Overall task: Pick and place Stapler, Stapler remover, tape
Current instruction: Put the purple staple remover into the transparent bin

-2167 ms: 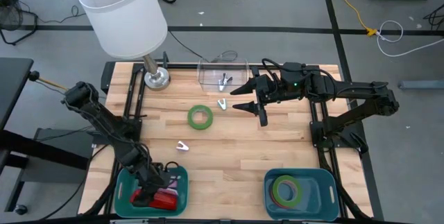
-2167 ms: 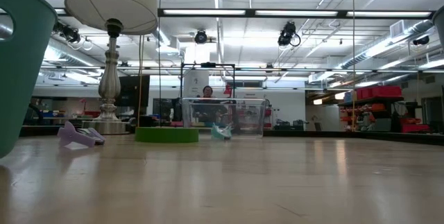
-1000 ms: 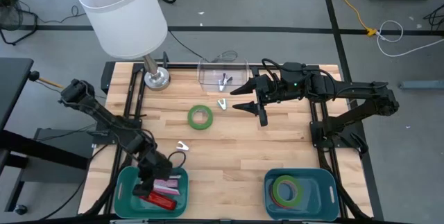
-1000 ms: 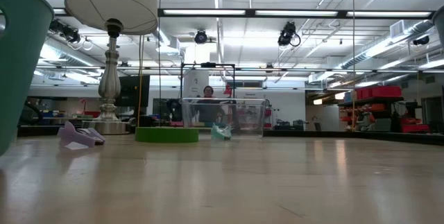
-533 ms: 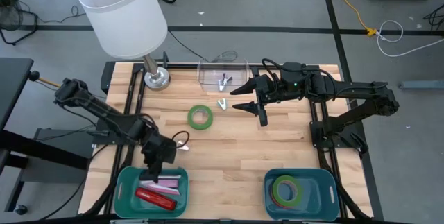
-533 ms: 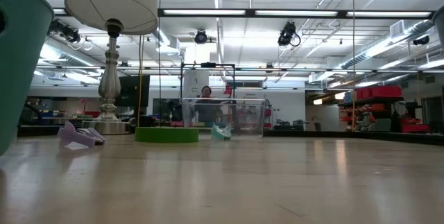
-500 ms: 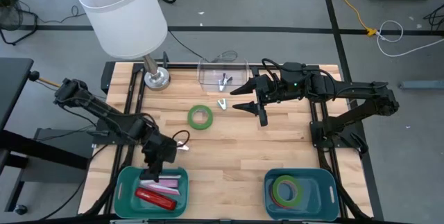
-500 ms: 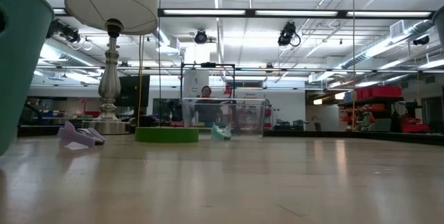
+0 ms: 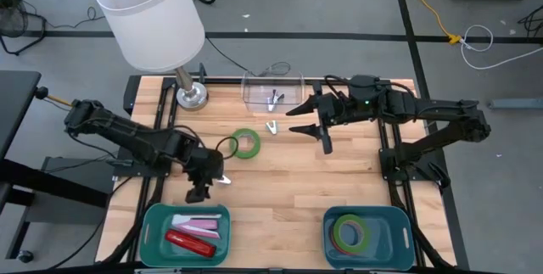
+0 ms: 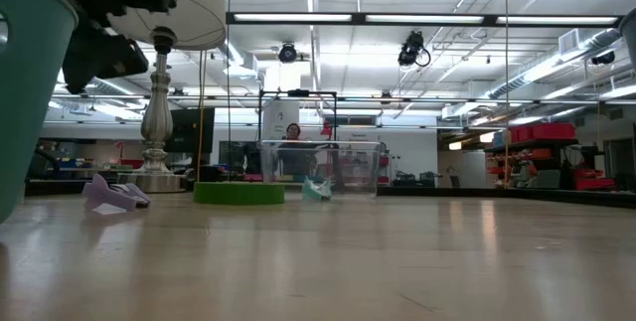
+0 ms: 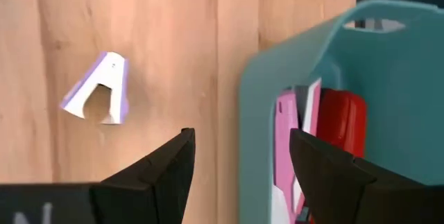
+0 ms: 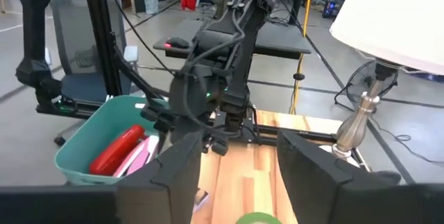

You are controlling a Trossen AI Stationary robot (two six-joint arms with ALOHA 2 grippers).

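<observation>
With the red stapler in the left bin and tape in the right bin, a green tape and removers remain on the table; both arms' jaws stand open, empty.

Matte black jointed arms; black cables; green indicator light

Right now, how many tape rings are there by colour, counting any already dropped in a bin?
Green tape: 2, the green ring on the table and the green ring in the right bin
Red-pink tape: 1, the red-pink ring in that same right bin
Total: 3
</observation>
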